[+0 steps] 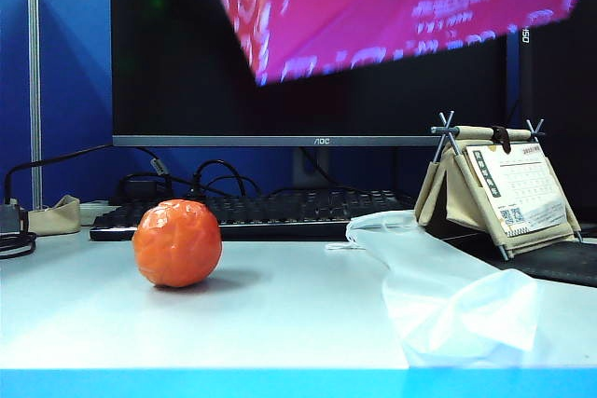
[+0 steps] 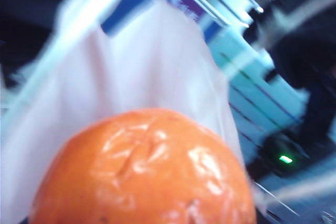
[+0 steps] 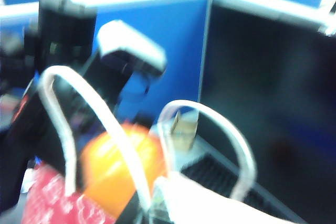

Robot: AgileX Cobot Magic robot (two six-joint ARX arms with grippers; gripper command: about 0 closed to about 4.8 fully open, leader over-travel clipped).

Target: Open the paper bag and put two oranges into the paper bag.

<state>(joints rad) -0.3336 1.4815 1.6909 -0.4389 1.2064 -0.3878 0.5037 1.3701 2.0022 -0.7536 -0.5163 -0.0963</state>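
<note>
The red paper bag (image 1: 392, 6) with white print hangs tilted in the air at the top of the exterior view. In the right wrist view its red wall (image 3: 52, 200) and white cord handles (image 3: 210, 114) show, blurred. My right gripper (image 3: 157, 214) sits at the bag's rim, shut on it; its fingers are blurred. One orange (image 2: 142, 171) fills the left wrist view, and my left gripper (image 3: 113, 158) is closed around it just above the bag's mouth. A second orange (image 1: 177, 242) rests on the table at the left. Neither gripper appears in the exterior view.
A thin white plastic sheet (image 1: 438, 286) lies on the table at the right. Behind it stands a desk calendar (image 1: 504, 188). A black keyboard (image 1: 261, 212) and a monitor (image 1: 308, 90) line the back, with cables at the far left.
</note>
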